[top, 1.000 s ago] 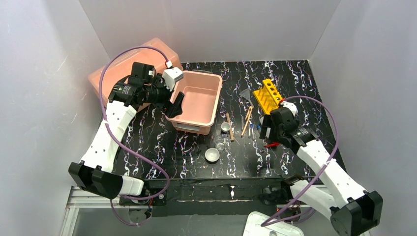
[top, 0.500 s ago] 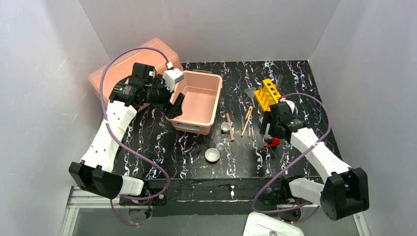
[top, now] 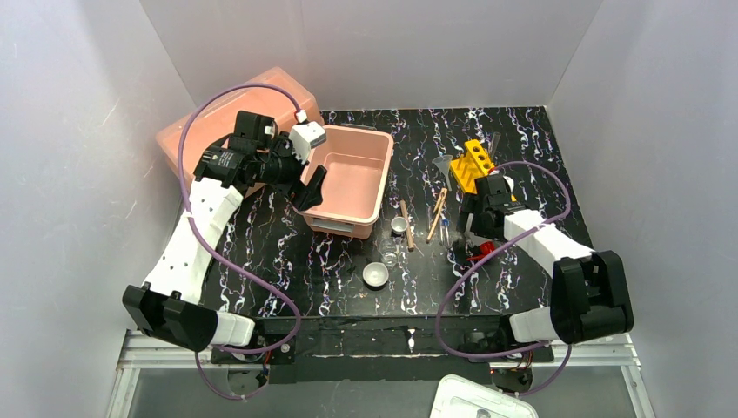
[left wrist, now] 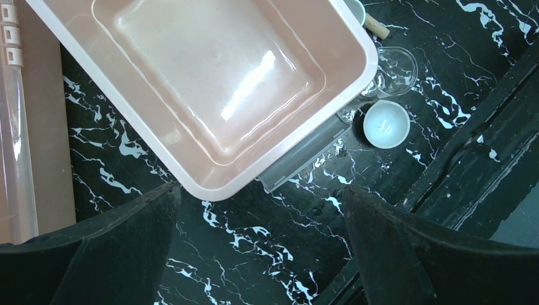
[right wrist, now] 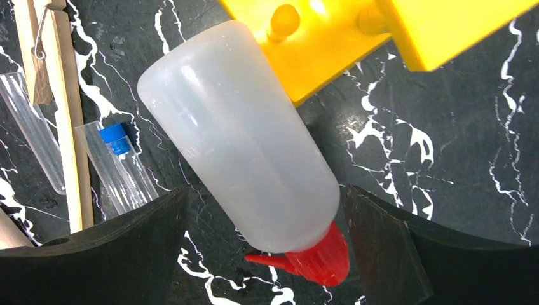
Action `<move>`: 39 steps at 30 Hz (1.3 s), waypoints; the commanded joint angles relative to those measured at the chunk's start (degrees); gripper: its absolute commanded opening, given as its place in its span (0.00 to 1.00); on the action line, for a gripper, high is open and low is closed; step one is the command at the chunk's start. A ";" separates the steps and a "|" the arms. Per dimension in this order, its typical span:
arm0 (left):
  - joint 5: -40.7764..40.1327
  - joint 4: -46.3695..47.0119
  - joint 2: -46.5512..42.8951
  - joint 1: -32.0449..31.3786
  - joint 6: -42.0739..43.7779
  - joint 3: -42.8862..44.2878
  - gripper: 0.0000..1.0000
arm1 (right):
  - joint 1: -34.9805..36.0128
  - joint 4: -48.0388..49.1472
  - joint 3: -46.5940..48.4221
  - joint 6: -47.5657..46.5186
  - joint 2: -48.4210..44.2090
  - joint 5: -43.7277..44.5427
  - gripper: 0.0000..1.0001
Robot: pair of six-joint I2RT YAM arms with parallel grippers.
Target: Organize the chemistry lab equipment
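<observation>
The white squeeze bottle (right wrist: 241,133) lies on its side on the black marbled table, its red spout (right wrist: 321,262) toward the camera and its base against the yellow holed rack (right wrist: 356,38). My right gripper (right wrist: 264,248) is open and straddles the bottle's cap end, with a gap on each side. From above only the red cap (top: 484,251) shows under my right gripper (top: 474,233). My left gripper (left wrist: 260,248) hangs open and empty above the table by the pink tub's (left wrist: 210,95) near corner. Thin tubes (right wrist: 121,166) and wooden sticks (right wrist: 67,127) lie left of the bottle.
A white dish (top: 375,275), a clear beaker (top: 389,259) and a small metal cup (top: 399,225) sit in front of the tub's rim (top: 383,174). A clear funnel (top: 441,165) lies beside the rack (top: 474,165). The large pink lidded box (top: 187,131) stands at the back left.
</observation>
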 commanded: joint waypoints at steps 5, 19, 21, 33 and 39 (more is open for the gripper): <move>0.55 -0.60 0.03 0.22 0.70 0.73 0.98 | -0.11 4.18 0.46 -0.34 0.96 -4.67 0.83; -0.11 -0.73 -1.18 0.22 1.31 0.30 0.98 | -0.07 4.18 0.18 -0.08 -1.82 -7.52 0.46; -0.01 -0.72 -1.28 0.21 1.31 0.38 0.98 | -0.07 3.27 0.70 -0.02 -4.06 -8.60 0.43; -0.72 1.91 0.82 0.36 -3.75 0.49 0.98 | 8.16 -7.18 13.48 -0.09 -16.82 -15.53 0.40; 0.59 3.36 2.86 1.55 -7.60 0.70 0.98 | 11.37 -7.03 32.50 -2.58 -5.48 -22.70 0.39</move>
